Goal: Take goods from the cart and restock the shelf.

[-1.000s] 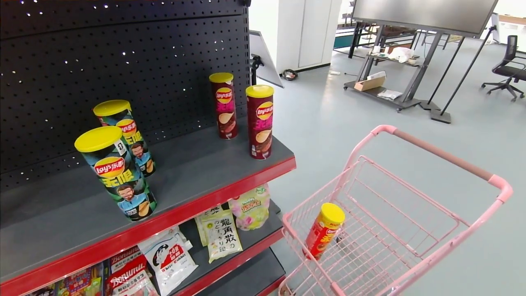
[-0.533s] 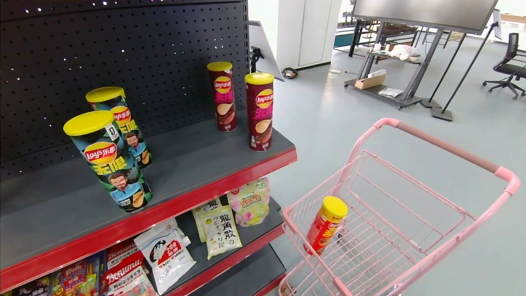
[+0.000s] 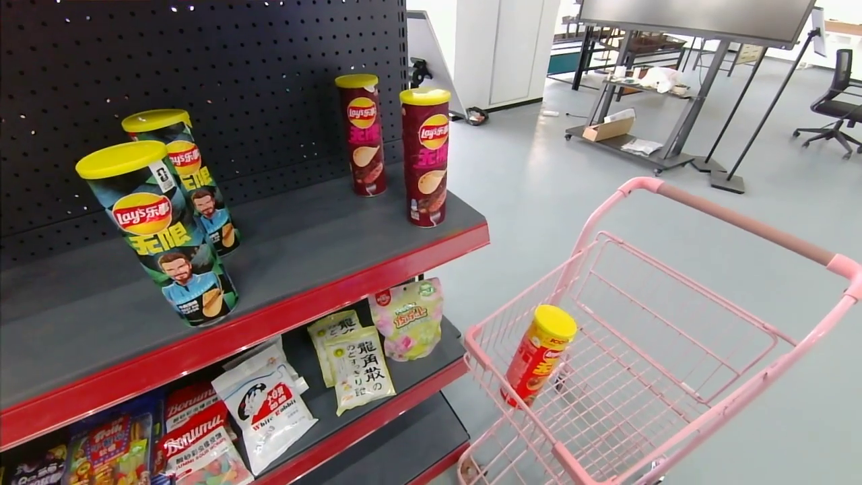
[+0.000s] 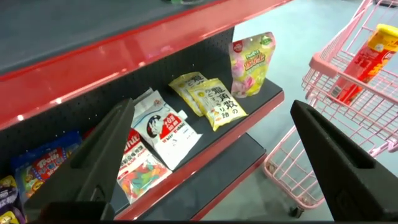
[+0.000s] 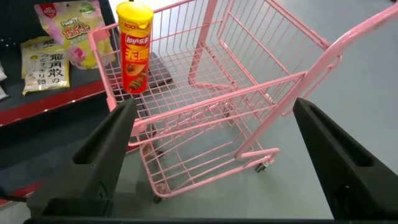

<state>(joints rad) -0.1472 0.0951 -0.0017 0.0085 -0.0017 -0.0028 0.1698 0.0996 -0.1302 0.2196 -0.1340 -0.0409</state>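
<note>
Grey shop floor beside a black pegboard shelf (image 3: 323, 249), with a pink cart (image 3: 741, 223) holding one can.

Head view: two green cans (image 3: 158, 236) stand on the shelf's top board at 9 o'clock and two maroon cans (image 3: 425, 158) at 12 o'clock, all upright. Snack bags (image 3: 357, 367) lie on the lower board at 7 o'clock. The cart sits at 4 o'clock, and the red can (image 3: 539, 364) with a yellow lid leans in the basket corner nearest the shelf. Left wrist view: the left fingers (image 4: 99, 162) are spread wide with nothing between them, above the snack bags, well apart from the red can. Right wrist view: the right fingers (image 5: 93, 162) are spread wide and bare over the cart, the red can against its wire wall.
</note>
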